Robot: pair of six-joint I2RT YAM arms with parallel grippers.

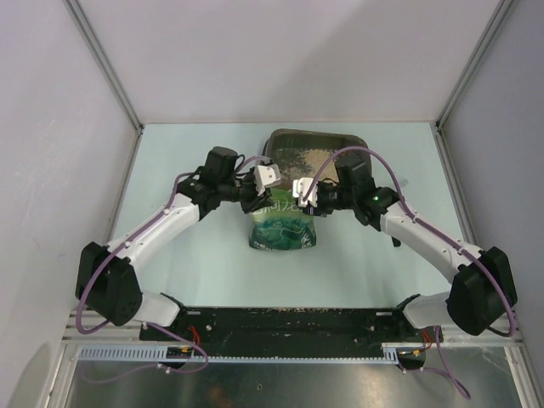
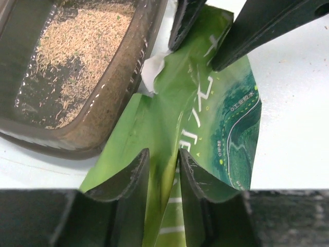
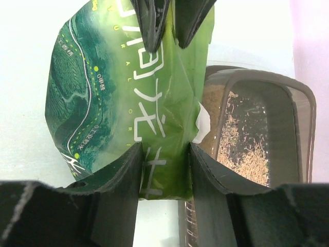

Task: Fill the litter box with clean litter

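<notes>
L hand [image 2: 163,157] & R hand [image 3: 164,149] both at green litter pouch [image 1: 283,231] top, pouch mouth just beside litter box [image 2: 110,110] rim, tan litter [image 2: 77,46] thin over pt of box floor

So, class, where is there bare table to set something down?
Bare table lies either side of the green bag and in both far corners. Crowded centre: left gripper and right gripper are at the bag beside the litter box.
</notes>
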